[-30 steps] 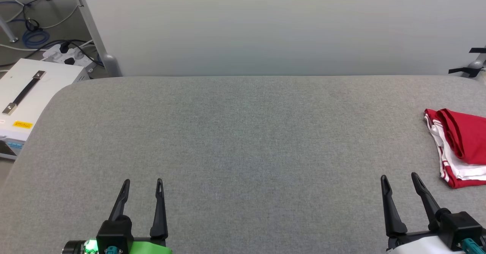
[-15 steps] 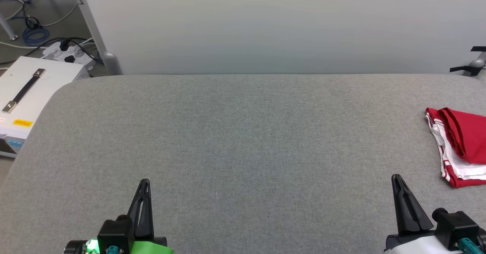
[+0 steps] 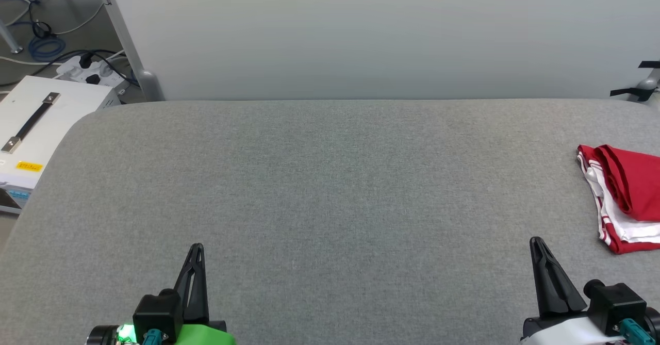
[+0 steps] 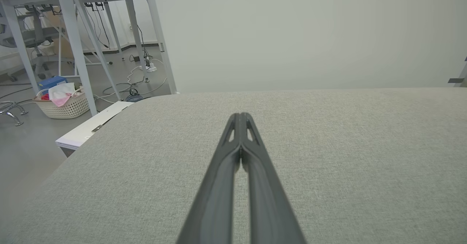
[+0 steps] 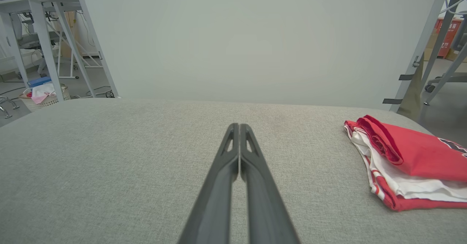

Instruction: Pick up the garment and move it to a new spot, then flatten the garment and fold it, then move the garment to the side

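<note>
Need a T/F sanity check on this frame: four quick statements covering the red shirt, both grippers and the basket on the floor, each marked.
1. The garment lies in folded layers near the right edge of the grey table. True.
2. The right gripper is shut on the garment. False: it is shut on nothing and sits apart from the garment, on its left.
3. The left gripper is open. False: its two fingers are pressed together.
4. A pale basket with cloth in it stands on the floor off the table's left side. True.
</note>
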